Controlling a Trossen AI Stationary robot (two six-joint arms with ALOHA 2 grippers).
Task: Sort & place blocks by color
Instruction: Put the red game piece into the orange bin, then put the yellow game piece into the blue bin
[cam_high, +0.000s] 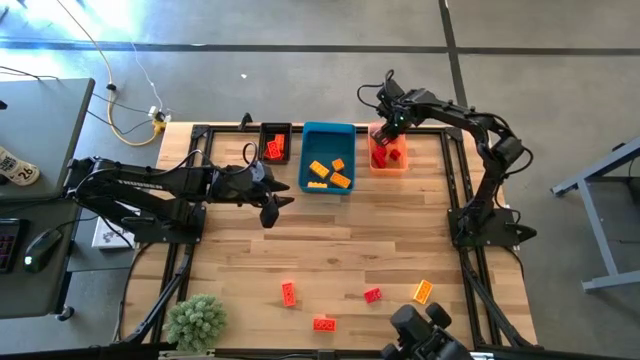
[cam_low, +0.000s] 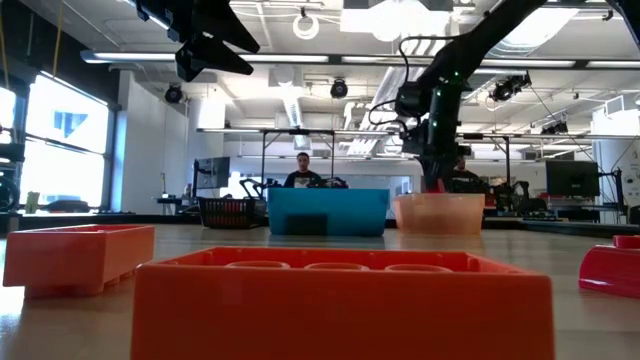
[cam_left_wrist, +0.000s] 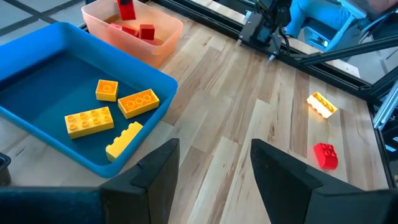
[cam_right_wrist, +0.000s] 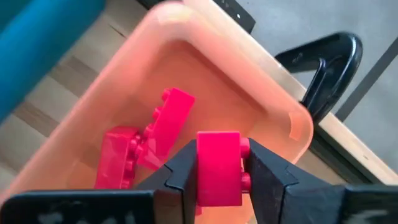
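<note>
My right gripper (cam_right_wrist: 219, 171) hangs over the orange bin (cam_high: 388, 152) at the table's far edge, shut on a red brick (cam_right_wrist: 219, 167). More red bricks (cam_right_wrist: 146, 140) lie on that bin's floor. The blue bin (cam_high: 328, 158) holds several yellow-orange bricks (cam_left_wrist: 118, 112), and the black bin (cam_high: 275, 143) holds orange-red ones. My left gripper (cam_left_wrist: 214, 165) is open and hovers above bare table near the blue bin's near side. Loose bricks lie near the table's near edge: orange-red ones (cam_high: 288, 293) (cam_high: 323, 323), a red one (cam_high: 372, 294) and a yellow-orange one (cam_high: 423, 291). My right gripper pinches the red brick (cam_right_wrist: 217, 149) between its two fingers, one on each opposite side face. The fingers come from above, pointing down into the orange bin. The brick is lifted clear of the bin's floor and of the bricks lying there.
Black frame rails run along the table's left, right and far edges. A small green plant (cam_high: 196, 322) stands at the near left corner, and a dark camera mount (cam_high: 425, 335) sits at the near edge. The table's middle is bare wood.
</note>
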